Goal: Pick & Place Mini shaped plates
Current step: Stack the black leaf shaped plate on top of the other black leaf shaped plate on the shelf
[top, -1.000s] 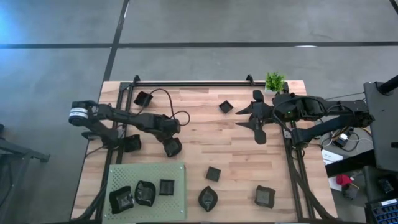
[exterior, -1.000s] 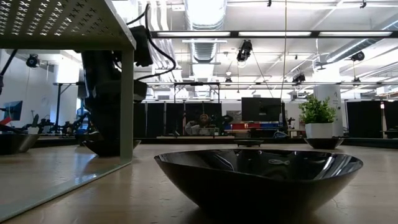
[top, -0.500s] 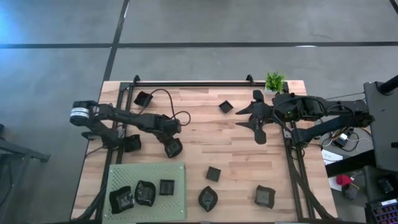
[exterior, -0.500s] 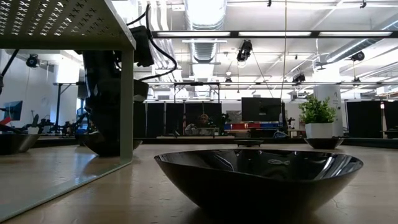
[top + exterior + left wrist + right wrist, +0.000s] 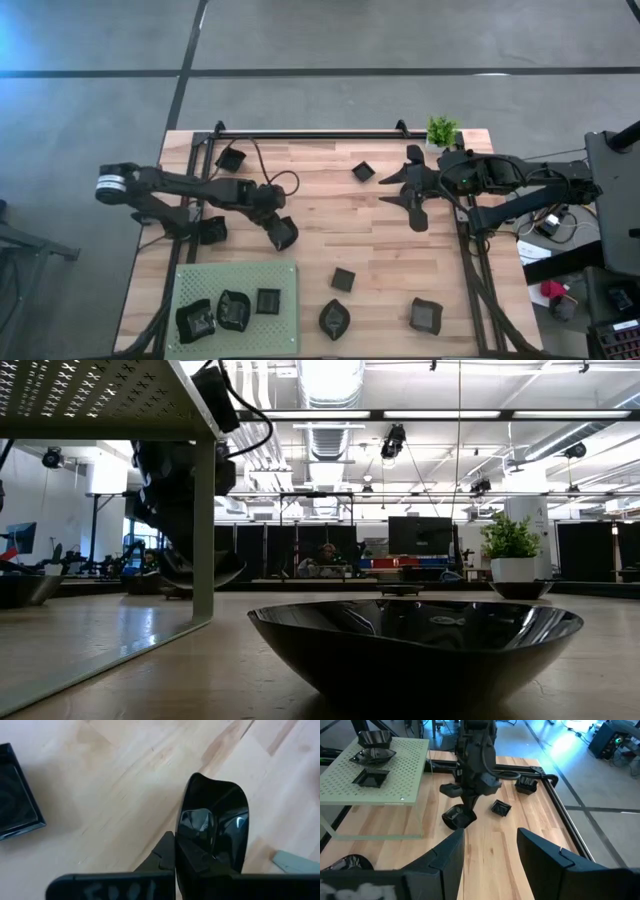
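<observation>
On the wooden tabletop (image 5: 320,215), the left end effector (image 5: 277,228) pinches a small glossy black dish (image 5: 216,827); only the low view shows it lifted. The right end effector (image 5: 415,188) is spread.

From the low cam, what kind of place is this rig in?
Probably an open lab or workshop: exposed ceiling ducts, dark partition screens, a seated person beyond the wooden table.
</observation>
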